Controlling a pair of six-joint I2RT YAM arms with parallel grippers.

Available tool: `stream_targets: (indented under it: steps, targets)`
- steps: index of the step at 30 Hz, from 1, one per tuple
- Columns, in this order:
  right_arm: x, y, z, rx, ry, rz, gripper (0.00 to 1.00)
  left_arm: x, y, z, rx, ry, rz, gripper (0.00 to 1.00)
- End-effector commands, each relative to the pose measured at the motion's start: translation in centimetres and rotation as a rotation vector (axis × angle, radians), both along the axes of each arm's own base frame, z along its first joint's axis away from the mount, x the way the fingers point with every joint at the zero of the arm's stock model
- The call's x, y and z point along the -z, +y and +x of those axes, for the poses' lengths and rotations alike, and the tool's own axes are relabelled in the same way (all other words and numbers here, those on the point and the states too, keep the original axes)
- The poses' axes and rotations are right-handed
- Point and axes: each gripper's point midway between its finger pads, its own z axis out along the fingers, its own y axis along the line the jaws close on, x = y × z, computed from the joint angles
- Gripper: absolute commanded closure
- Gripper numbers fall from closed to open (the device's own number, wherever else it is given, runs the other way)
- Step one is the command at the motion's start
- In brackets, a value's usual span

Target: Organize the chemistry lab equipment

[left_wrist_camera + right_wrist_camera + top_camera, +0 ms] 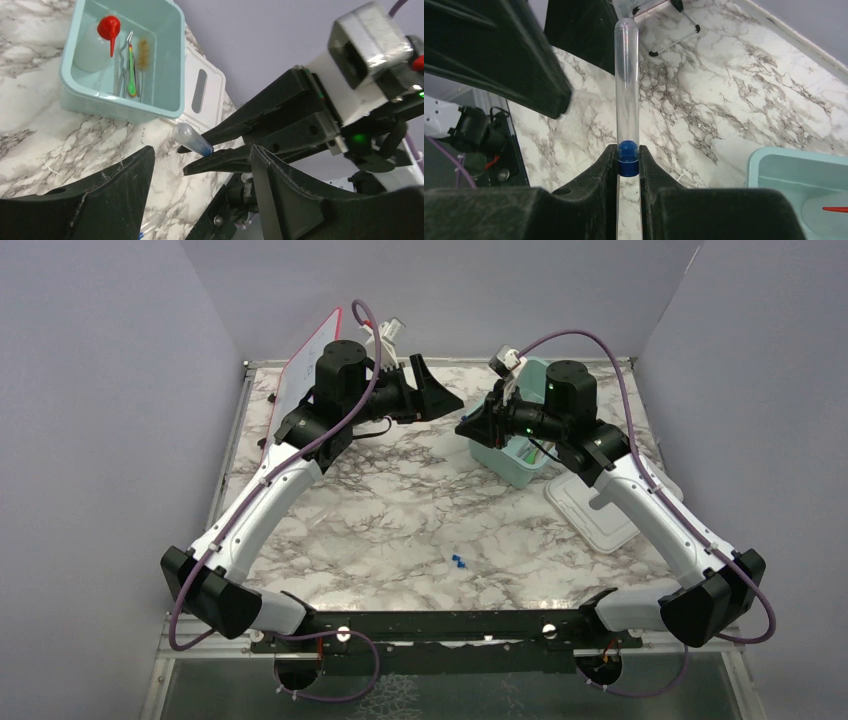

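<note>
The right pincer (628,159) is closed on the blue cap of a clear tube (627,85), gripping it at the capped end so that the rounded glass end sticks out past the fingertips, raised above the marble table (400,510). Facing it, the left pincer (438,382) stands wide open and holds nothing. In the left wrist view its two dark fingers (105,200) are spread on either side of the tube without touching it. Just beside the right arm, the pale teal tub (115,102) sits on the table with part of the lab equipment in it: a clear plastic squeeze bottle with a red nozzle cap at one end, metal tongs (122,70) and a thin spatula (131,70) lying side by side along the floor, and a tan-bristled wire brush (144,52) next to them. The tub's white lid (212,95) lies flat on the table beside the tub. Two small blue pieces (458,561) lie on the bare marble near the arms' bases, well apart from the tub; what they are cannot be told. A pink-edged whiteboard (300,370) leans at the far left corner.
</note>
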Motion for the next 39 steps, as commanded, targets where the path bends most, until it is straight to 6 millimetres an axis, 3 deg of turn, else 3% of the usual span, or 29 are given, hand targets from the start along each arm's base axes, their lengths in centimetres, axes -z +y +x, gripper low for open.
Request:
stream_targets:
  steps: [1, 13, 21, 22, 24, 26, 30, 35, 39]
  targets:
    - [1.6, -0.1, -1.4, -0.123, -0.01, -0.119, 0.85, 1.8, -1.1, -1.3, 0.138, 0.119, -0.009, 0.33]
    - [2.7, 0.1, -1.5, -0.172, -0.011, -0.162, 0.84, 2.9, -1.4, -1.9, 0.208, 0.153, -0.016, 0.77]
    - [2.3, 0.6, -1.6, -0.196, -0.015, -0.137, 0.82, 3.0, -0.8, -1.7, 0.2, 0.144, -0.016, 0.85]
    - [2.2, 0.6, -1.6, -0.187, -0.004, -0.127, 0.78, 2.8, -0.8, -1.6, 0.199, 0.134, -0.022, 0.85]
    - [1.6, 0.8, -1.3, -0.143, 0.04, -0.086, 0.58, 1.8, -0.7, -1.4, 0.189, 0.105, -0.043, 0.86]
    - [0.5, 1.1, -0.9, -0.08, 0.103, -0.011, 0.42, 0.6, -0.4, -1.0, 0.171, 0.068, -0.07, 0.86]
    - [-3.1, 1.6, -1.0, 0.003, 0.159, 0.257, 0.32, -2.4, 0.8, 0.5, 0.109, 0.01, -0.147, 0.86]
    - [-6.9, 0.0, -1.3, 0.109, 0.242, 0.692, 0.31, -5.6, 1.5, 1.7, 0.064, -0.009, -0.249, 0.86]
    - [-9.0, -1.0, -0.5, 0.152, 0.315, 0.888, 0.31, -7.1, 1.2, 2.0, 0.081, 0.002, -0.33, 0.86]
